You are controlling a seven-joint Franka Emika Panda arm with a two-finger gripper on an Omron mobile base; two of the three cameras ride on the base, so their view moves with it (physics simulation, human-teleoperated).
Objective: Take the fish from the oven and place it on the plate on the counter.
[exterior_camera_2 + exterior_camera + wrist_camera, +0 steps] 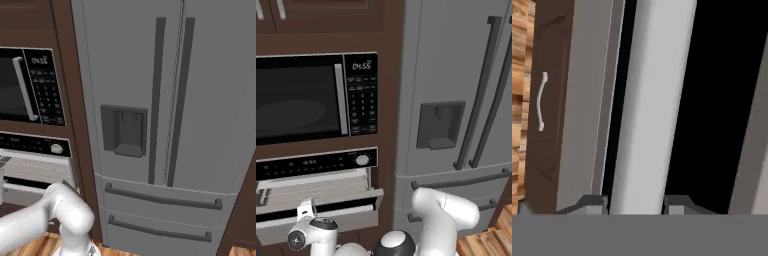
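Note:
The silver wall oven [316,182] sits below the microwave, and its black control strip carries a white knob [362,160]. The oven door [326,222] is ajar, leaning outward at the top. My gripper [306,209] is at the door's top edge on the left. In the hand view the gripper [636,206] straddles the silver bar handle [652,100], and both fingertips [594,204] press against its sides. Behind the handle is the oven door's black glass front. The fish, the plate and the counter are out of view.
A black microwave [301,97] with a keypad hangs above the oven. A tall grey fridge [456,100] with a dispenser stands to the right. Wooden floor [486,240] lies below. A brown cabinet door with a curved handle [541,102] appears beside the oven in the hand view.

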